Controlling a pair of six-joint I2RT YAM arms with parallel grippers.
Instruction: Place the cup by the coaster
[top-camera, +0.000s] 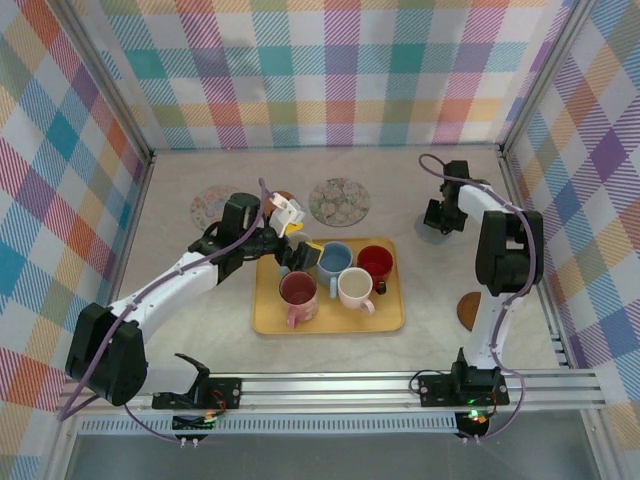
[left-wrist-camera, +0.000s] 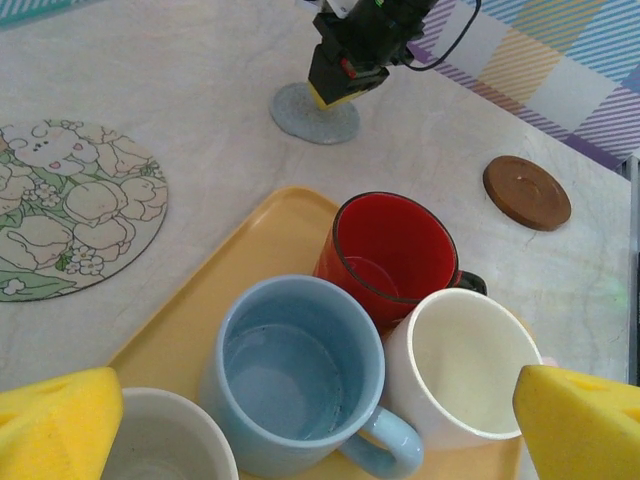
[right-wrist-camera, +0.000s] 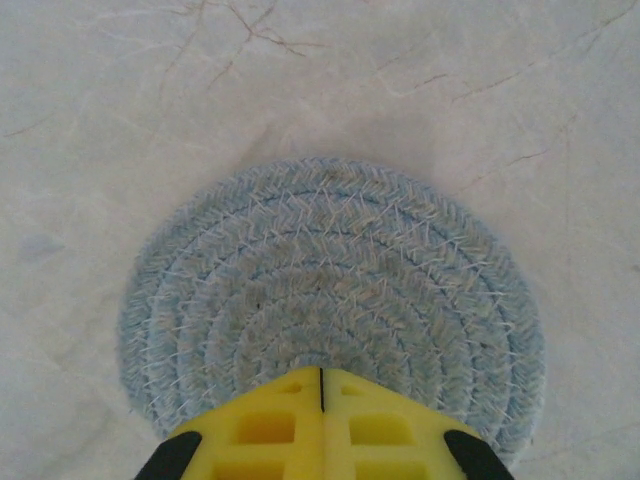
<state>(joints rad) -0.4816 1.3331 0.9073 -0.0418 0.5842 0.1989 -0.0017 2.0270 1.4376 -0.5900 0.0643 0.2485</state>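
Left gripper (left-wrist-camera: 318, 420) is spread wide over the blue cup (left-wrist-camera: 290, 380), for grasping | right gripper (right-wrist-camera: 322, 400) is closed above the coaster (right-wrist-camera: 330, 280).

Pale cup (left-wrist-camera: 165, 440) cut off btm; floral coaster (left-wrist-camera: 70, 210), left edge.

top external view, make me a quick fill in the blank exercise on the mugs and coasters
The yellow tray holds ___ mugs. The right gripper is shut over the ___ woven coaster. The left gripper, jaws ___, hovers over the blue mug.
Missing: five; blue; open.
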